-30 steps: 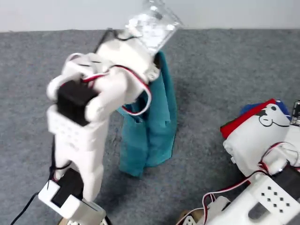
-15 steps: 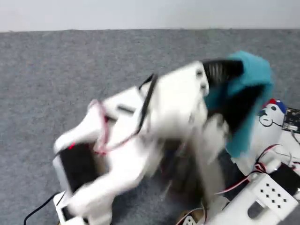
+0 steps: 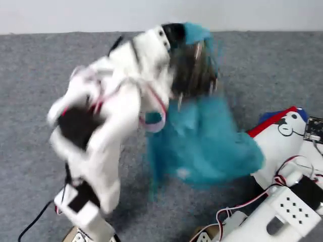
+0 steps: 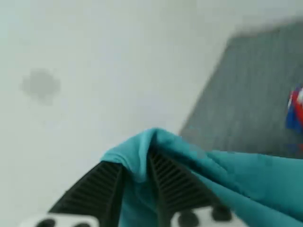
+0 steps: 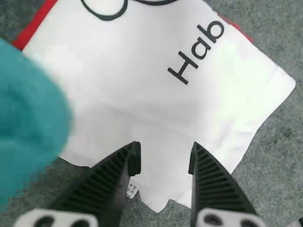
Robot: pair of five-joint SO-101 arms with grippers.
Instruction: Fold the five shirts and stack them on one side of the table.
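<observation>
Swings back off the folded pile (image 3: pixel 282 143) toward mid-table; clamps teal shirt (image 3: pixel 202 146) in left gripper (image 4: pixel 137 163), cloth flaring, probably mid-shake, unfolded. Keeps right gripper (image 5: pixel 163 151) parted over white shirt (image 5: pixel 156 85).

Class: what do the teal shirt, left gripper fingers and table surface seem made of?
Teal shirt: probably soft matte knit fabric; it bunches and drapes. Left gripper fingers: black matte plastic, likely printed, with ribbed pads. Table surface: grey felt or carpet-like cloth, flecked, dull.

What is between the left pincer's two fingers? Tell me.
A fold of the teal shirt, clamped in the left pincer; the left wrist view shows it.
</observation>
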